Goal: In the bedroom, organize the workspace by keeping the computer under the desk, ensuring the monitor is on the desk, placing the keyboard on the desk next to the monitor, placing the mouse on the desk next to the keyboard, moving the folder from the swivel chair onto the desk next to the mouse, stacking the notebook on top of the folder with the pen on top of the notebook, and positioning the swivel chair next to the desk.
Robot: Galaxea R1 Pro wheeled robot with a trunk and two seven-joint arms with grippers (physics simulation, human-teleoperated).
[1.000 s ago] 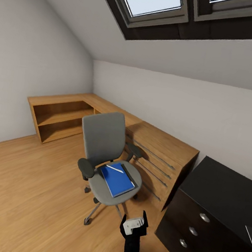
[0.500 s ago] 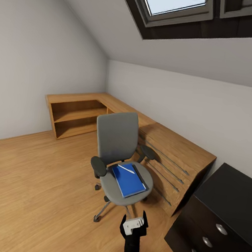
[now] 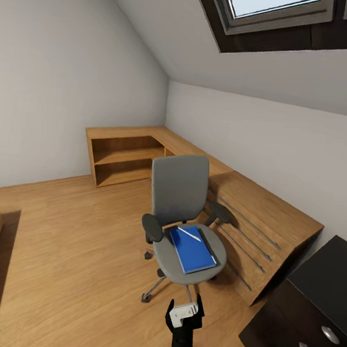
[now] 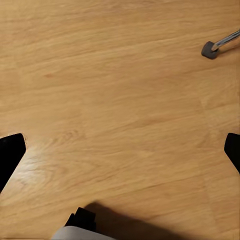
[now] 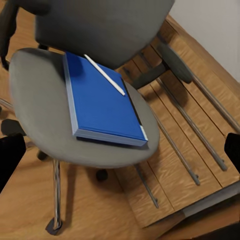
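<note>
Pen (image 5: 104, 74) diagonal across blue notebook (image 5: 100, 101) on swivel chair (image 3: 180, 192); both end effectors spread, empty.

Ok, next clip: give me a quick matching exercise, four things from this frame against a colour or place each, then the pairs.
Things:
1. swivel chair
2. notebook
3. pen
4. drawer cabinet

Colour or place:
A. black, with round silver knobs
B. white, lying on the blue cover
C. grey, standing in front of the wooden desk
D. blue, lying on the chair seat

Pairs: 1-C, 2-D, 3-B, 4-A
</note>
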